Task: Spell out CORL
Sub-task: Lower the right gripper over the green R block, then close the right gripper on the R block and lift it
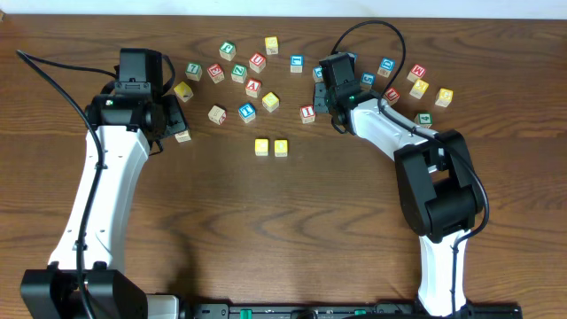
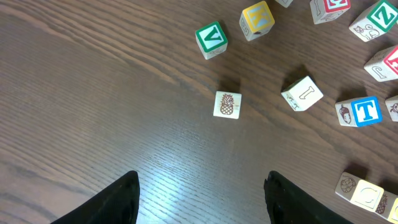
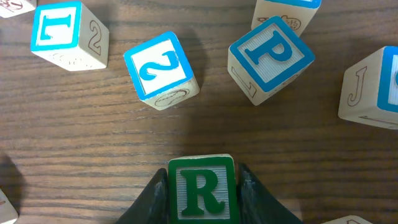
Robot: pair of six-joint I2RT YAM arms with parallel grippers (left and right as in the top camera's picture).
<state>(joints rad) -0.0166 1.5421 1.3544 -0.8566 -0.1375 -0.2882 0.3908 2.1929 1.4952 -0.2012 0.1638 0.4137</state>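
Clamped squarely between the fingers of the right gripper: the green R block, letter up and readable, toward the far edge of the tabletop, right of its middle; lifted or resting, cannot tell. Beyond it on the wood, each apart from the others: a blue 2 block, a blue P block and a blue 1 block. Near the middle of the tabletop, two yellow blocks side by side but not touching, letters too small to read. Toward the far left corner, the left gripper, fingers spread wide with only bare wood between them. Ahead of it, a pineapple block alone, then a blue T block nearer the scatter of other blocks along the far edge.
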